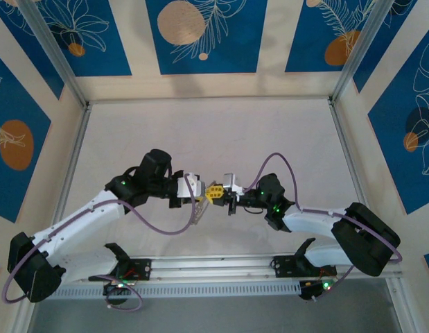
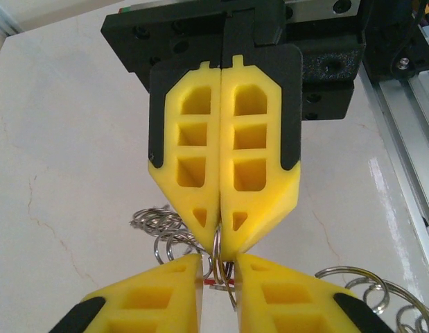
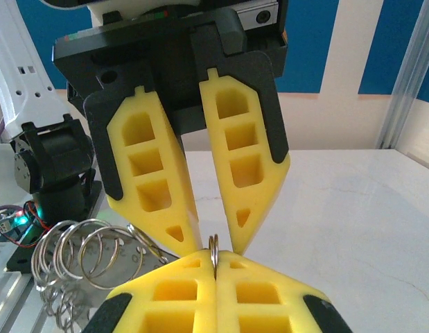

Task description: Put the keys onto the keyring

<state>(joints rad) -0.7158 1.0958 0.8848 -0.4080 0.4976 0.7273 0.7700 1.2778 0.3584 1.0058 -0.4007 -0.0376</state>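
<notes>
Keyring stands upright and edge-on between the two sets of fingertips, a thin silver ring whose flat plane runs along the line from one wrist to the other. On my right wrist feed its top pokes up as a narrow vertical sliver. My right gripper has its yellow fingers pressed together, pinching the ring's edge. My left gripper faces it tip to tip with fingers slightly spread, the ring in the gap, and I can't tell whether either pad touches it. A red sliver sits low in that gap, too small to identify. Silver wire loops bunch just beside the grippers. Overhead, the tips meet above the near middle of the pale, faintly cracked table, enclosed by aluminium posts and blue-and-cream walls with orange discs.
</notes>
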